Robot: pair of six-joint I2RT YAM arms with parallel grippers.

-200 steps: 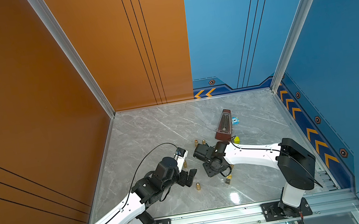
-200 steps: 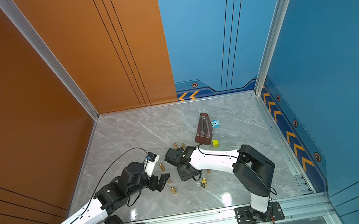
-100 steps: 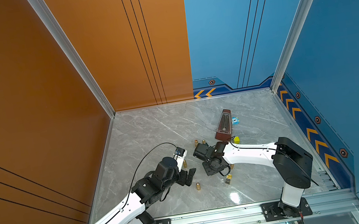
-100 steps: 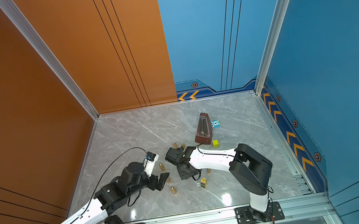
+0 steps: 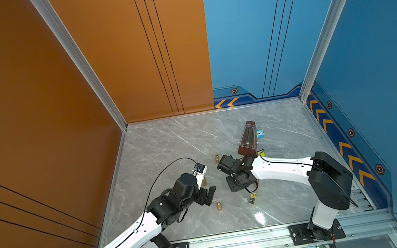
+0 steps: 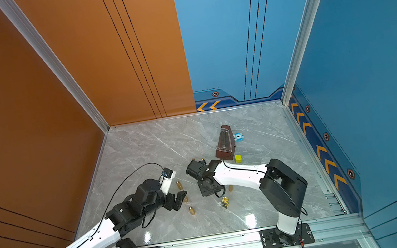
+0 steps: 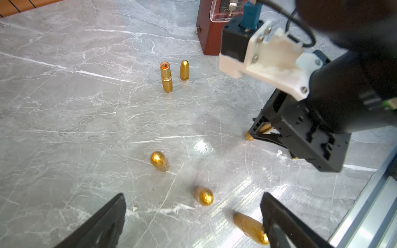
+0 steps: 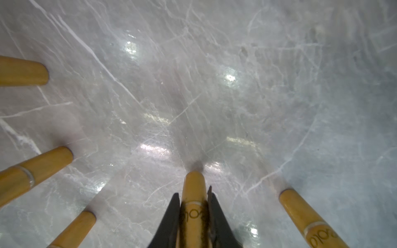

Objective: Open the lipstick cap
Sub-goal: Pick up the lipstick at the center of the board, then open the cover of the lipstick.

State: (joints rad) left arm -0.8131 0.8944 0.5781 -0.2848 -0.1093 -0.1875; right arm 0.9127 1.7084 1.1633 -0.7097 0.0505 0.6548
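The right pincer point(image 8: 193, 191) is clamped on a gold lipstick point(image 8: 192, 182). Its black jaws press the lettered upper part, and the lower end meets the grey marbled surface point(image 8: 257, 96). Other gold lipsticks point(image 8: 307, 221) stand around it. Close by, the left pincer point(image 7: 193, 195) hangs with its jaws wide apart above some of them. Farther off stand an uncapped lipstick point(image 7: 166, 79) and a loose cap point(image 7: 184, 70) just beside it, near a brown metronome point(image 5: 247, 138).

Right tool point(image 8: 193, 192) points down, jaws pinched on a lipstick point(image 8: 192, 180); left tool point(image 5: 209, 195) hovers nearby, jaws spread wide.
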